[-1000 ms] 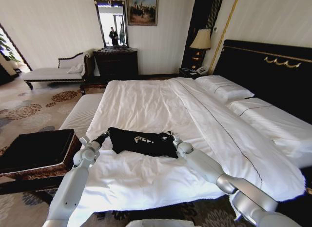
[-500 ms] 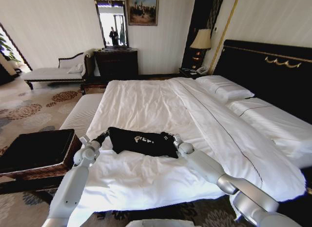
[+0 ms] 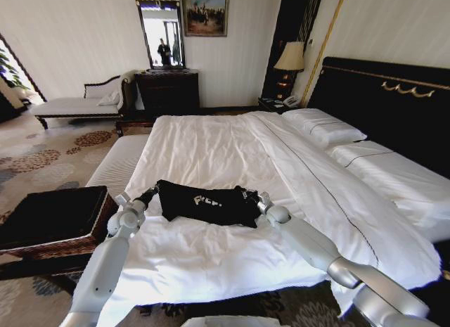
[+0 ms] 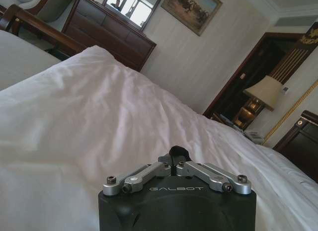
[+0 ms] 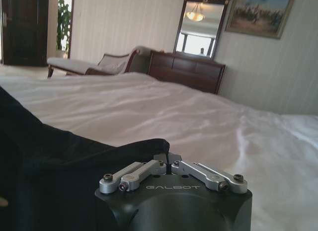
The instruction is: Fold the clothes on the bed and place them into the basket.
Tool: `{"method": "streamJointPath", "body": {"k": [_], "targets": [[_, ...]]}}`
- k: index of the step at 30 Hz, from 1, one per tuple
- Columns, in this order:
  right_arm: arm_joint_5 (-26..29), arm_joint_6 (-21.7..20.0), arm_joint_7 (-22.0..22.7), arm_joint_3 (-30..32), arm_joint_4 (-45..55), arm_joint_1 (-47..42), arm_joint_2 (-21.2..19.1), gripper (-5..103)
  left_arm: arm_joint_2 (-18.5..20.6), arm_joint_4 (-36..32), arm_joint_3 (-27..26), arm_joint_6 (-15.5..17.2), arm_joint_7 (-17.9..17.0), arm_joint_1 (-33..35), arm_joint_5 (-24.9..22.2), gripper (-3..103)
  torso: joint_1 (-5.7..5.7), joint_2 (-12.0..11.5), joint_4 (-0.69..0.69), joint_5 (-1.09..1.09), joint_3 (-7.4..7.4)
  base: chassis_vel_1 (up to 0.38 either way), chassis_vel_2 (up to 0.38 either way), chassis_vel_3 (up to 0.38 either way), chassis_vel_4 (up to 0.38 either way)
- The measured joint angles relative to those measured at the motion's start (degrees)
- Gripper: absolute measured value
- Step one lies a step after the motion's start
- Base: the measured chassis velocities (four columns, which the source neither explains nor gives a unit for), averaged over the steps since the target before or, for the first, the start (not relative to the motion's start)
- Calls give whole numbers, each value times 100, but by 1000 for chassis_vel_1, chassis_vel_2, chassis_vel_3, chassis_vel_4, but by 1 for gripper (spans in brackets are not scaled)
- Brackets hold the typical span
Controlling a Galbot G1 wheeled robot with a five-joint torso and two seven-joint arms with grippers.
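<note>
The shirt (image 3: 207, 204) is matt black cloth. The bed (image 3: 211, 151) wears smooth white cotton, lightly creased. The basket (image 3: 105, 218) is brown woven wicker.

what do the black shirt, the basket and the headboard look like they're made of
Black shirt: soft matte knit, probably cotton; it sags and creases between the left gripper and right gripper, both pinched on its ends.
Basket: brown woven wicker sides with a dark fabric-looking lining.
Headboard: black, smooth, faintly glossy panel with gold trim; lacquered wood or leatherette, hard to tell.
</note>
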Motion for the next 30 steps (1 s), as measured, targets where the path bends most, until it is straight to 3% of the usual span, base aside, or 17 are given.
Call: {"method": "streamJointPath", "body": {"k": [4,7,10,13,16,17,21,24,26,30], "targets": [[63,245,134,267,386,-61,-116,0,107,-311,-62,0,-88,-5,-236,0,0,0,1,1,0,0,0,0,0],[253,392,582,572,974,-68,-290,0,331,-896,-126,18,-269,-90,-597,0,0,0,0,0,0,0,0,0,0],[460,396,760,725,1266,-28,-376,0,497,-1280,-160,43,-388,-207,-813,0,0,0,0,1,0,0,0,0,0],[852,420,957,1023,1821,190,-547,0,895,-1910,-265,59,-691,-574,-1357,0,0,0,-1,1,0,0,0,0,0],[1060,420,1021,1152,2076,344,-623,0,1109,-2145,-348,59,-845,-765,-1617,0,0,0,-1,1,0,0,0,0,0],[1287,419,1098,1289,2307,530,-695,0,1374,-2362,-449,60,-992,-960,-1872,0,0,1,0,0,0,0,0,0,0],[1637,389,1229,1476,2652,826,-829,0,1787,-2615,-599,59,-1155,-1201,-2174,0,0,0,2,0,0,0,0,0,0],[2089,352,1343,1837,3281,1178,-1140,0,2379,-2968,-822,36,-1348,-1504,-2695,0,1,1,3,1,0,0,0,0,0],[2169,345,1351,1910,3400,1203,-1213,0,2463,-3026,-859,30,-1375,-1545,-2780,0,1,1,3,-1,0,0,0,0,0],[2542,291,1376,2489,4104,957,-1762,0,2890,-3446,-1167,12,-1456,-1558,-3156,0,0,2,-2,1,-1,0,0,0,0]]}}
